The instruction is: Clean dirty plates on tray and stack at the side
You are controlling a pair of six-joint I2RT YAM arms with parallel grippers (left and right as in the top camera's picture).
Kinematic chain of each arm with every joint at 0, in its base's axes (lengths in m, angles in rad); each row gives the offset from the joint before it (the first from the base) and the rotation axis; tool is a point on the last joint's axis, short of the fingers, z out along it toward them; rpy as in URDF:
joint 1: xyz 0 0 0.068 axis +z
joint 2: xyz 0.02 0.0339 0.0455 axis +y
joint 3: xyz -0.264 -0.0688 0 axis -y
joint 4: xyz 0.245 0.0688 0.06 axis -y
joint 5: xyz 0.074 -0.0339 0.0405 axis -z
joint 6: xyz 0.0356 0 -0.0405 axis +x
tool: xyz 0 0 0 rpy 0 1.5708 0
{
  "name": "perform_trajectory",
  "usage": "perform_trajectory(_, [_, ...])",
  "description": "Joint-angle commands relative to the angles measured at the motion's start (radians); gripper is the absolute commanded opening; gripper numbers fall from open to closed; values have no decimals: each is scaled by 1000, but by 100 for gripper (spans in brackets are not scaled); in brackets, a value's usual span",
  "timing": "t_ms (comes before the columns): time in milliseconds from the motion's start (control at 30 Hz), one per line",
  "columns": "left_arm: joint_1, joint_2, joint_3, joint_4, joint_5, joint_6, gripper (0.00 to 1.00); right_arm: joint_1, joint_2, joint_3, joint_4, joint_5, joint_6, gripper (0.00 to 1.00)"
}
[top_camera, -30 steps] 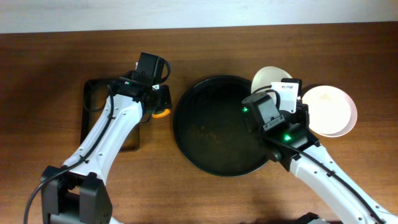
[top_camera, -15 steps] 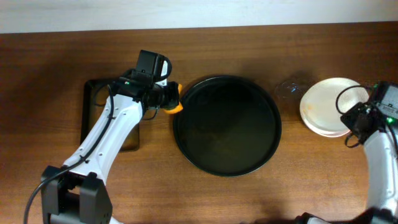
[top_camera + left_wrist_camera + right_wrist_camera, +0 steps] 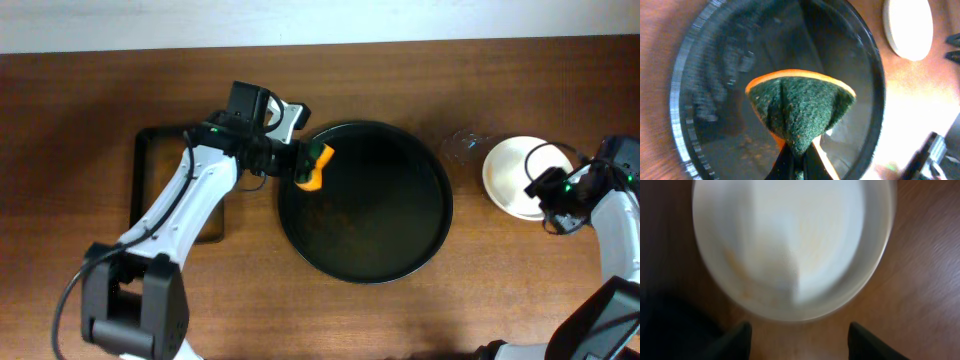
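Observation:
The round black tray lies mid-table with no plate on it; crumbs speck its floor. My left gripper is shut on an orange and green sponge, which hangs over the tray's left rim. In the left wrist view the sponge is pinched between the fingers at the bottom edge. A white plate rests on the table right of the tray. My right gripper stands open just beside it, its fingers apart with nothing between them. The plate shows faint orange smears.
A black rectangular tray lies at the left under my left arm. A small clear glass object sits between the round tray and the plate. The table's far edge runs along the top of the overhead view.
My right arm carried a white plate from the tray's right side to the plates at the right and opened. My left gripper moved the sponge right, over the tray's rim.

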Motion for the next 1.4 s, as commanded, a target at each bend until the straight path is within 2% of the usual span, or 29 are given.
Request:
perform_trajectory(0, [-25, 70, 6, 18, 185, 81, 0, 58, -25, 15, -112, -98, -138, 62])
perform_trajectory(167, [-124, 207, 6, 47, 227, 204, 0, 169, -25, 15, -151, -74, -171, 62])
perform_trajectory(333, [-150, 312, 6, 66, 216, 226, 0, 174, -25, 15, -155, -74, -171, 62])
perform_trajectory(533, [-149, 357, 6, 65, -168, 225, 0, 174, -25, 15, -167, -74, -171, 62])
perform_trajectory(633, [-149, 357, 3, 62, -229, 225, 0, 174, -25, 15, -167, -74, -171, 62])
perform_trajectory(700, [-149, 356, 6, 63, -236, 225, 0, 174, -25, 15, -169, -74, -171, 62])
perform_trajectory(800, [-149, 307, 40, 63, -149, 221, 0, 174, -25, 15, -169, -75, -171, 62])
perform_trajectory(867, [-149, 258, 58, 68, -142, 222, 0, 174, -25, 15, -170, -74, -171, 62])
perform_trajectory(933, [-149, 223, 58, 121, -83, 229, 0, 174, -25, 15, -171, -74, -171, 62])
perform_trajectory(1000, [-149, 229, 53, 145, -101, 224, 0, 174, -25, 15, -171, -74, -171, 62])
perform_trajectory(1100, [-150, 244, 53, 144, -204, 221, 0, 174, -25, 15, -173, -74, -171, 62])
perform_trajectory(1267, [-180, 346, 53, 123, -208, 221, 0, 174, -25, 15, -176, -75, -170, 62])
perform_trajectory(1367, [-179, 322, 56, 110, -215, 222, 0, 174, -25, 15, -180, -75, -171, 62])
